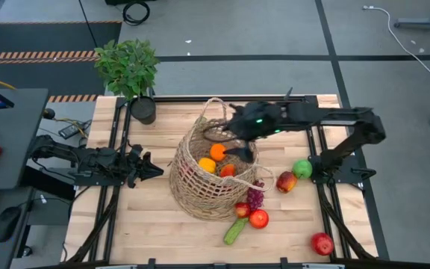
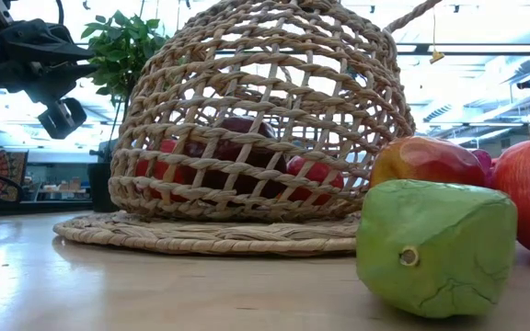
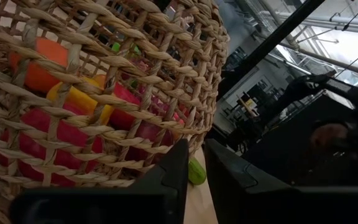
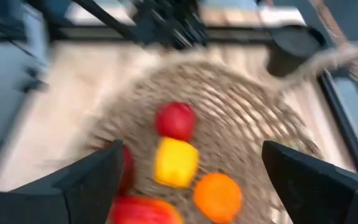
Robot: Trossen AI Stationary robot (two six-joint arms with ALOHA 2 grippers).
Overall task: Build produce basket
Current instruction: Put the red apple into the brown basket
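Right gripper, jaws spread wide and empty, hangs above the basket mid-table, which holds an orange, yellow pepper and red apple. Left gripper, jaws narrow, sits beside the basket's left wall.

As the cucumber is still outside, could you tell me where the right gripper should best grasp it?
Probably across the middle of the cucumber, coming from above with fingers spanning its narrow width. It lies flat and slanted; the red apple crowds its upper end.
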